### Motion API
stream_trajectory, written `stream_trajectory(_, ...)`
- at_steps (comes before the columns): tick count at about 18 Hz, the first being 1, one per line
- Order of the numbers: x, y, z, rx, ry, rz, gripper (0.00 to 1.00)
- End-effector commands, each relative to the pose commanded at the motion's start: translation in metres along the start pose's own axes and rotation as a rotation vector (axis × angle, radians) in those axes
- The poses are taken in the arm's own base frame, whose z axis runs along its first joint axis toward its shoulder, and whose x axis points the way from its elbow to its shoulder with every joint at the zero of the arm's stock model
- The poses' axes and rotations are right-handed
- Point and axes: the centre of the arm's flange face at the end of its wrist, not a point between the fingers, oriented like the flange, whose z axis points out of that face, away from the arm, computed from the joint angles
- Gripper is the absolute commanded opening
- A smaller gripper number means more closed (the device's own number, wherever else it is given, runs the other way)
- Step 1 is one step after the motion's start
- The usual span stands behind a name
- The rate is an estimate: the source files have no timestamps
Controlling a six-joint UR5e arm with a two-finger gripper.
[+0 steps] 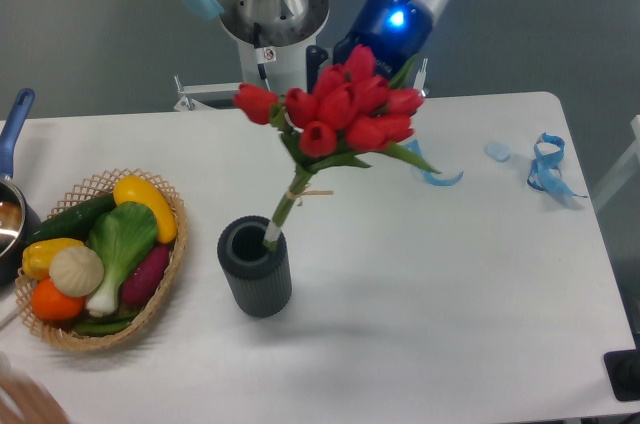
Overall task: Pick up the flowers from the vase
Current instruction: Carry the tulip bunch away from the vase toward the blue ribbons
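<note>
The flowers [345,109], a bunch of red tulips with green leaves, lean up and to the right. Their tied green stems [285,204] end in the mouth of the vase [255,266]. The vase is short, dark grey and ribbed, and stands upright on the white table. My gripper [412,62] comes down from the back right on a wrist with a blue light, right behind the tulip heads. Its fingers are mostly hidden by the blooms, so I cannot tell whether they are shut on the flowers.
A wicker basket [165,289] of colourful vegetables stands left of the vase. A pot with a blue handle [12,129] is at the left edge. Blue ribbon pieces [545,166] lie at the right. The robot base [270,14] stands behind the table's back edge.
</note>
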Motion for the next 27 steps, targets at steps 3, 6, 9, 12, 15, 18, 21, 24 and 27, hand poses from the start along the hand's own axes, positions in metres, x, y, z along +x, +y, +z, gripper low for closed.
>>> stream_trajectory(3, -0.028, 0.004, -0.031, 0.019, -0.07, -0.011, 0.17)
stream_trajectory(6, -0.056, 0.008, -0.051, 0.034, -0.108, -0.035, 0.17)
stream_trajectory(9, -0.096, 0.028, -0.077, 0.04, -0.164, -0.038, 0.18)
stream_trajectory(12, -0.132, 0.041, -0.087, 0.034, -0.189, 0.001, 0.18)
stream_trajectory(15, -0.143, 0.043, -0.087, 0.029, -0.189, 0.02, 0.17)
stream_trajectory(18, -0.144, 0.043, -0.086, 0.029, -0.188, 0.02, 0.17)
stream_trajectory(21, -0.148, 0.045, -0.083, 0.024, -0.186, 0.027, 0.17)
stream_trajectory(24, -0.149, 0.044, -0.081, 0.024, -0.183, 0.029, 0.17)
stream_trajectory(27, -0.15, 0.045, -0.081, 0.022, -0.183, 0.029, 0.17)
